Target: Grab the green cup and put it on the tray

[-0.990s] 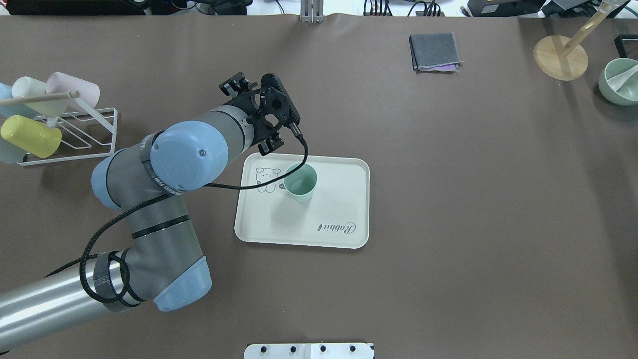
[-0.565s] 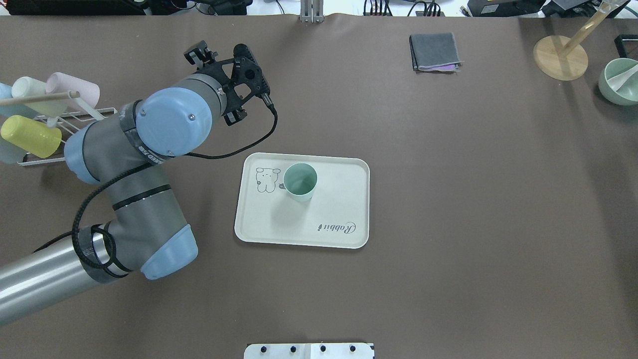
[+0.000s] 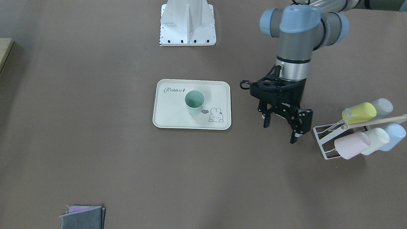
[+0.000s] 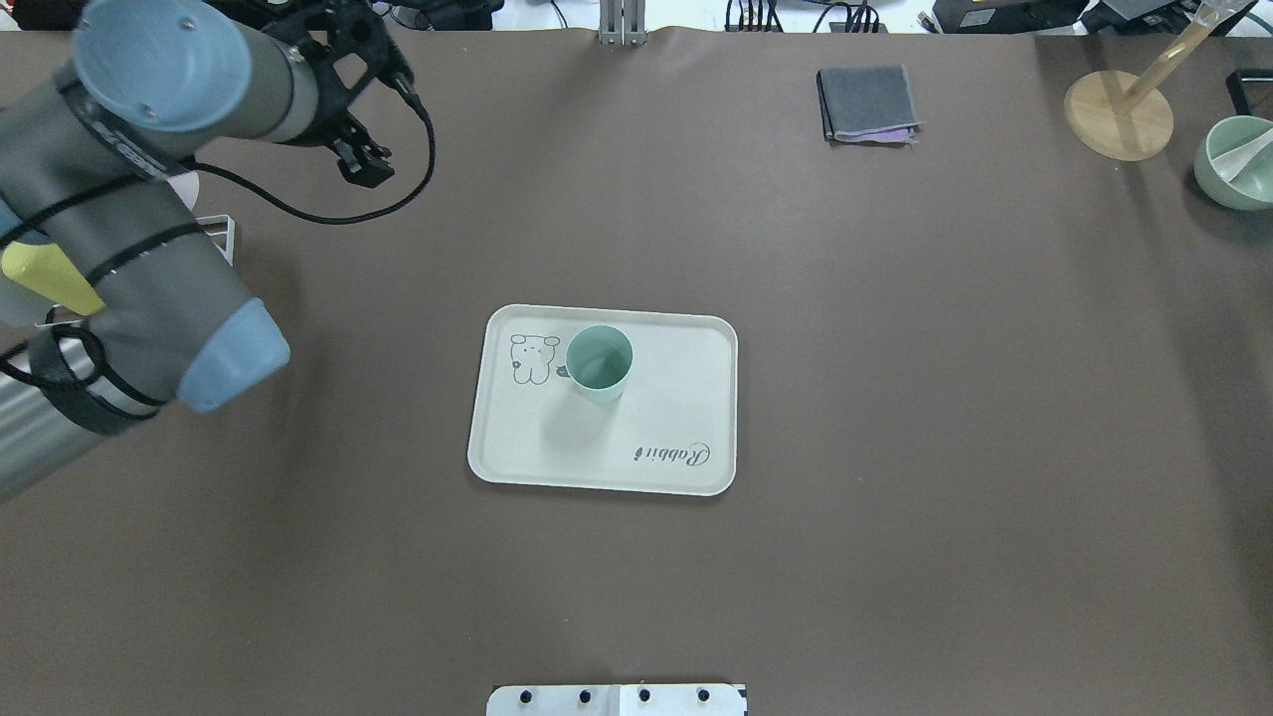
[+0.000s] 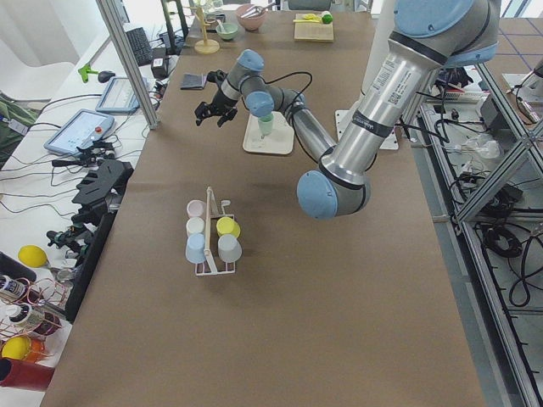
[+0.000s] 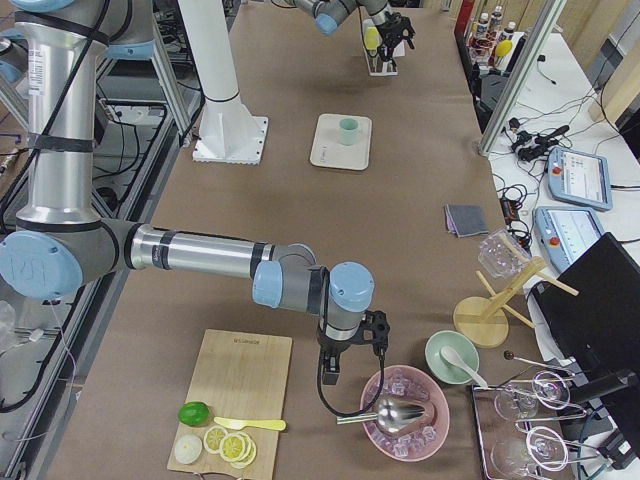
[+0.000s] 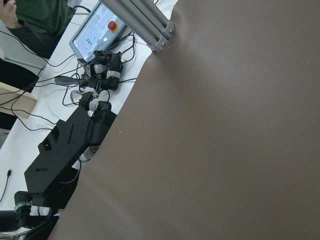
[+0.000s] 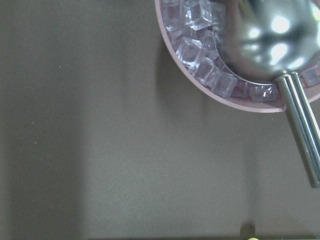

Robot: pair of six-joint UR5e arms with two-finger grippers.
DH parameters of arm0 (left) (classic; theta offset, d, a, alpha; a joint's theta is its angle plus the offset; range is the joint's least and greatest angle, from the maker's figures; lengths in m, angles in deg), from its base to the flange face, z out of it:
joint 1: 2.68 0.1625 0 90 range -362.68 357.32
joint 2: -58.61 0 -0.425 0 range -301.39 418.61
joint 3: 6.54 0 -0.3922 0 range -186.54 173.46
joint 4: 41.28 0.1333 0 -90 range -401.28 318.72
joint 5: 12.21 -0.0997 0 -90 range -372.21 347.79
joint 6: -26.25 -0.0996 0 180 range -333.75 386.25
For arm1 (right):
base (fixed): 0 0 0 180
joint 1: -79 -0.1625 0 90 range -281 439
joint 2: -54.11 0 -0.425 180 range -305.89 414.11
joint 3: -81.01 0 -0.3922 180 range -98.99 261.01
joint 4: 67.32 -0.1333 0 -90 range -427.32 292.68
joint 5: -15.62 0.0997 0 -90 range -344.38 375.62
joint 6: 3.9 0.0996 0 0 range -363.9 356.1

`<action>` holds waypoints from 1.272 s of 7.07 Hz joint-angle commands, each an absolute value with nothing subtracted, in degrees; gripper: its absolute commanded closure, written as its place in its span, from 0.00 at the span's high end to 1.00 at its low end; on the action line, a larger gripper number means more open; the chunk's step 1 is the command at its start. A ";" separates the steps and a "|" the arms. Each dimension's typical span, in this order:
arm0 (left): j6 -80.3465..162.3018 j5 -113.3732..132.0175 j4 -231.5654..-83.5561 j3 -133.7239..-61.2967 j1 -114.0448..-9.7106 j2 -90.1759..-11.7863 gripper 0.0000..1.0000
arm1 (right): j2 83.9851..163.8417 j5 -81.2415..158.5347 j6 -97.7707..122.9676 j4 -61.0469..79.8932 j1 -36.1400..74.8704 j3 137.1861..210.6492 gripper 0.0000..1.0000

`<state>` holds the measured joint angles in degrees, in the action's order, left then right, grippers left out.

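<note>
The green cup [image 3: 194, 101] stands upright on the cream tray [image 3: 176, 119], next to the rabbit drawing; it also shows in the overhead view [image 4: 600, 363] on the tray [image 4: 686, 398]. My left gripper [image 3: 281, 131] is open and empty. It hangs above the bare table between the tray and the cup rack, well apart from the cup. One of its fingers [image 4: 363, 164] shows in the overhead view. My right gripper [image 6: 352, 358] shows only in the exterior right view, by a pink ice bowl; it is open.
A white wire rack [image 3: 327, 143] holds several pastel cups beside the left gripper. A folded grey cloth [image 4: 867, 102], a wooden stand [image 4: 1119, 114] and a green bowl [image 4: 1233, 164] sit at the far right. The pink ice bowl [image 6: 405, 415] holds a metal scoop [image 8: 270, 35].
My left arm has swung away from the tray, to the left and toward the far side of the table, gripper still open. The green cup stays put on the tray.
</note>
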<state>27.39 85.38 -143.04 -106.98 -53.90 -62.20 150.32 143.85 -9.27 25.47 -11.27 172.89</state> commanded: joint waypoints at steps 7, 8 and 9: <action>17.66 124.81 -145.60 -97.61 -88.35 -36.76 0.99 | 150.26 143.94 -9.18 25.58 -11.27 172.86 1.00; 17.98 125.07 -145.09 -97.07 -92.12 -35.70 0.99 | 150.26 144.38 -9.18 25.58 -11.27 172.86 1.00; 17.64 124.73 -144.82 -96.46 -92.59 -33.08 0.99 | 150.35 144.38 -9.18 25.49 -11.27 172.86 1.00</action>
